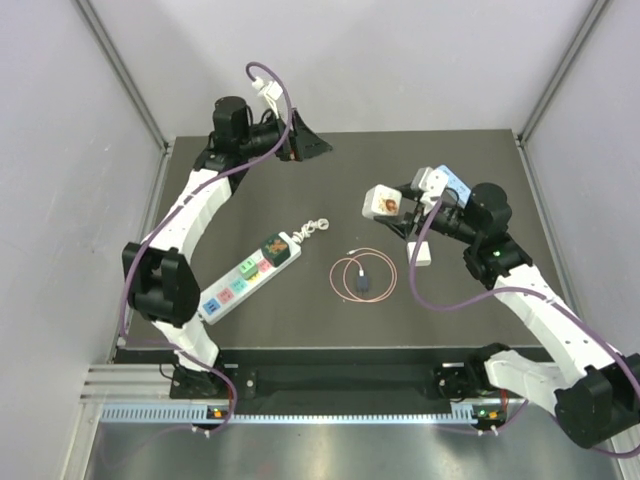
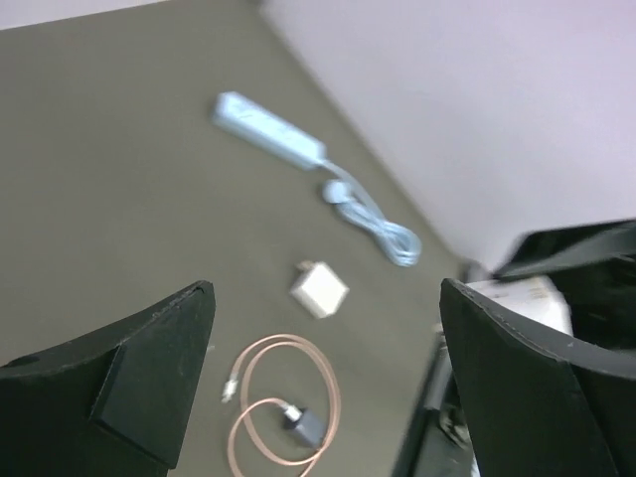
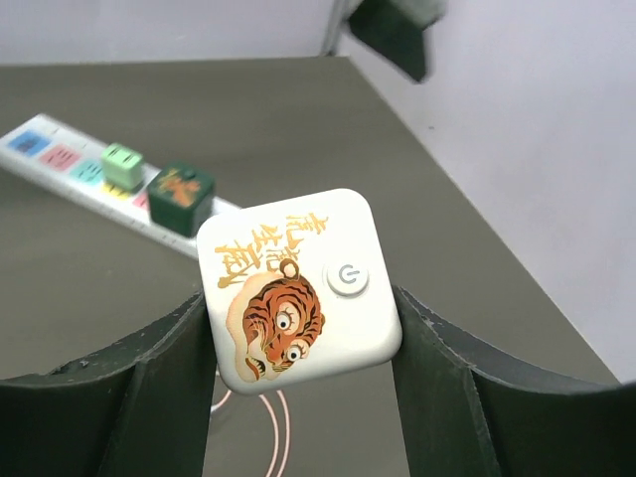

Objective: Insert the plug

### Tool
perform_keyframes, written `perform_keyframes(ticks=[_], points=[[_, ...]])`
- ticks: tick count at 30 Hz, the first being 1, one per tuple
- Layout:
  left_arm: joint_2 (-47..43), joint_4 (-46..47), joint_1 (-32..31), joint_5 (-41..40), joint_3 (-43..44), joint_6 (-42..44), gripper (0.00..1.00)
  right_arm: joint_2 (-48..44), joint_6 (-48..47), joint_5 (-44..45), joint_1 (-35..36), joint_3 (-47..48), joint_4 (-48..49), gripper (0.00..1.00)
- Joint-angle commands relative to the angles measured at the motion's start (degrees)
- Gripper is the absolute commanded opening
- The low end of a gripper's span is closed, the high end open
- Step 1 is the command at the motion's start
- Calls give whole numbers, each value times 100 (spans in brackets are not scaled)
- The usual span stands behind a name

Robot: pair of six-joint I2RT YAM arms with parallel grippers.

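My right gripper is shut on a white square plug with a tiger picture and a power button, held in the air right of centre. The white power strip lies at the left with coloured sockets; it also shows in the right wrist view. A light green plug and a dark green tiger plug sit in it. My left gripper is open and empty, high at the back of the table.
A coiled pink cable with a grey adapter lies mid-table. A white charger cube lies under the right gripper. The strip's bundled white cord lies by its far end. Grey walls close in on three sides.
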Motion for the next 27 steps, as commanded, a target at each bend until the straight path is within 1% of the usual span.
perform_keyframes(ticks=[1, 2, 4, 5, 6, 7, 8, 9, 10, 11, 12, 14, 15, 16, 17, 19, 21, 22, 25, 27], points=[[-652, -2186, -149, -2136, 263, 1528, 99, -255, 936, 1176, 59, 81, 684, 0], [-705, -2319, -184, -2551, 246, 1397, 99, -273, 1095, 1284, 76, 73, 667, 0], [-802, -2661, -255, -3124, 271, 1160, 99, -334, 1175, 1512, 137, -58, 675, 0], [-803, -3090, -263, -3439, 333, 1046, 99, -352, 1193, 1565, 173, -111, 684, 0], [-794, -3451, -333, -3556, 446, 1097, 99, -369, 1149, 1627, 225, -164, 675, 0], [-776, -3724, -429, -3661, 639, 1210, 99, -396, 1105, 1880, 374, -226, 632, 0], [-811, -3970, -535, -3836, 623, 1446, 99, -405, 1079, 2030, 462, -244, 571, 0], [-872, -3973, -762, -3856, 562, 1466, 99, -422, 1018, 2154, 559, -261, 492, 0], [-1056, -3895, -869, -3777, 283, 1475, 99, -440, 1008, 2364, 725, -305, 482, 0], [-1171, -3755, -974, -3437, 115, 1484, 99, -440, 1026, 2453, 805, -331, 482, 0], [-1354, -3492, -1193, -3312, -34, 1458, 99, -431, 1043, 2506, 849, -349, 491, 0], [-1505, -3236, -1388, -2970, -404, 1379, 96, -344, 1166, 2682, 973, -297, 412, 0], [-1601, -3061, -1493, -2664, -483, 1344, 91, -291, 1280, 2691, 999, -236, 203, 0], [-1646, -3050, -1529, -2556, -571, 1308, 88, -177, 1333, 2674, 1034, -96, 79, 0], [-1655, -3059, -1555, -2494, -581, 1308, 81, -124, 1360, 2647, 1069, -51, -122, 0], [-1673, -3260, -1669, -2389, -502, 1343, 80, -36, 1325, 2568, 1157, -33, -186, 0], [-1612, -3410, -1844, -2370, -441, 1405, 80, -36, 1325, 2507, 1227, -103, -55, 0], [-1585, -3611, -1933, -2553, -345, 1414, 81, -62, 1325, 2498, 1289, -164, 7, 0], [-1515, -3788, -2345, -3097, -195, 1519, 85, -10, 1386, 2585, 1386, -121, 95, 0], [-1462, -3789, -2582, -3266, -185, 1493, 86, 52, 1404, 2647, 1439, -59, 52, 0]])
